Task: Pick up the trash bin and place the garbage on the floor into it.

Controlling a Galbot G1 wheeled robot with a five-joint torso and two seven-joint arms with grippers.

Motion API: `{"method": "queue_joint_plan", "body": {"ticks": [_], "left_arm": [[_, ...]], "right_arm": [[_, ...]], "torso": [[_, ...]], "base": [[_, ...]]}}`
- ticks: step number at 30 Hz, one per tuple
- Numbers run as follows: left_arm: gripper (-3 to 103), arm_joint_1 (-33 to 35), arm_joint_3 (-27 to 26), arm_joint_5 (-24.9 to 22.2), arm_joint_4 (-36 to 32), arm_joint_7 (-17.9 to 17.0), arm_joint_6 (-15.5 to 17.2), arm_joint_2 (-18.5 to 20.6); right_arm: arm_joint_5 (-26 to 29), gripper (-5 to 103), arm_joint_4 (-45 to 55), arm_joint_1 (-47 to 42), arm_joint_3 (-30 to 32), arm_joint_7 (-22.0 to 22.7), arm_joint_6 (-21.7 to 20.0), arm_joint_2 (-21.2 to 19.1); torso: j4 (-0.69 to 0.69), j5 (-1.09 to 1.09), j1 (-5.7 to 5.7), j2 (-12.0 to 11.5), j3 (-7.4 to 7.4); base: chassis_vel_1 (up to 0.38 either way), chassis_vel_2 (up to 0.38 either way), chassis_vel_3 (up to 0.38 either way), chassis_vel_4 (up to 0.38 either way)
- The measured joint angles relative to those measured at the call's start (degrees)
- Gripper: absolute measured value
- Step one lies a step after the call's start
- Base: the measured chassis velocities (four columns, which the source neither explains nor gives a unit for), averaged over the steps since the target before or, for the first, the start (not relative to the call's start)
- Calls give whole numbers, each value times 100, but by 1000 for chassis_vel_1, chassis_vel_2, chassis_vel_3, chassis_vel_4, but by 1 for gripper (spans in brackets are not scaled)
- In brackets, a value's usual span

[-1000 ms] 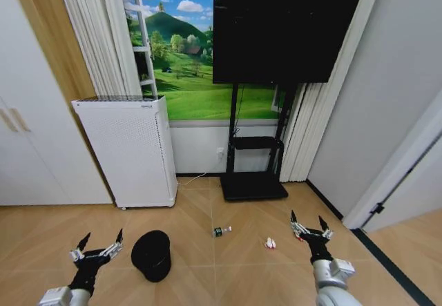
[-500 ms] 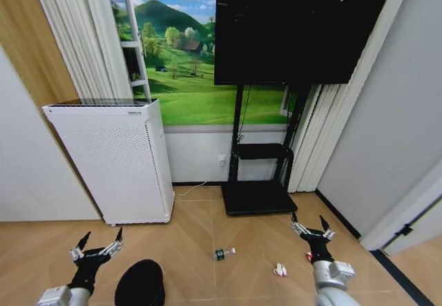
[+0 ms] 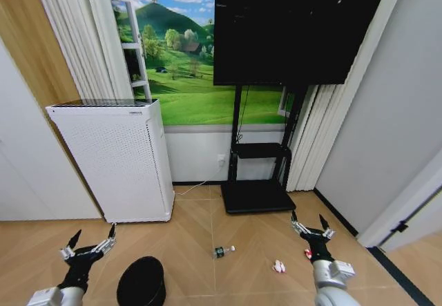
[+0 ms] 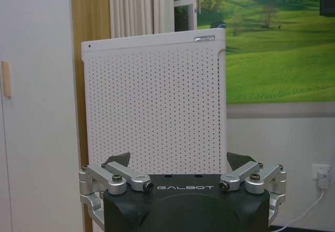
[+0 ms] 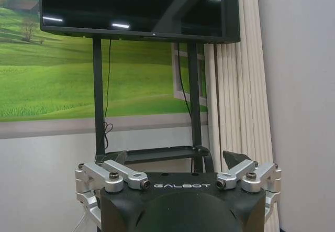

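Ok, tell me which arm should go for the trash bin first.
Left, probably. The trash bin stands on the floor just beside the left gripper, whose jaws are open. The right gripper hangs across the room, nearer the wrappers.

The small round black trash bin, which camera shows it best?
The head view: the small round black trash bin stands on the parquet floor, near the open left gripper. The wrist views face the walls and show nothing of it.

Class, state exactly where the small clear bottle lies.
In the head view, the bottle lies on the floor, centre, between the trash bin and a white-and-red wrapper.
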Motion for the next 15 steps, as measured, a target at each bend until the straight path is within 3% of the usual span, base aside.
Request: {"method": "queue_joint_plan", "body": {"ticks": [6,15], "left_arm": [[100,-5,-15,20,-40,23,-218,11],[100,-9,-26,-8,-151,35,-275,35]], "right_arm": [[-20,100,24,-20,14,-2,3,3],[-51,100,49,-55,22,-2,24,34]], "torso": [[-1,1,0,0,0],[-1,1,0,0,0]], "base": [[0,0,0,0],[0,0,0,0]]}}
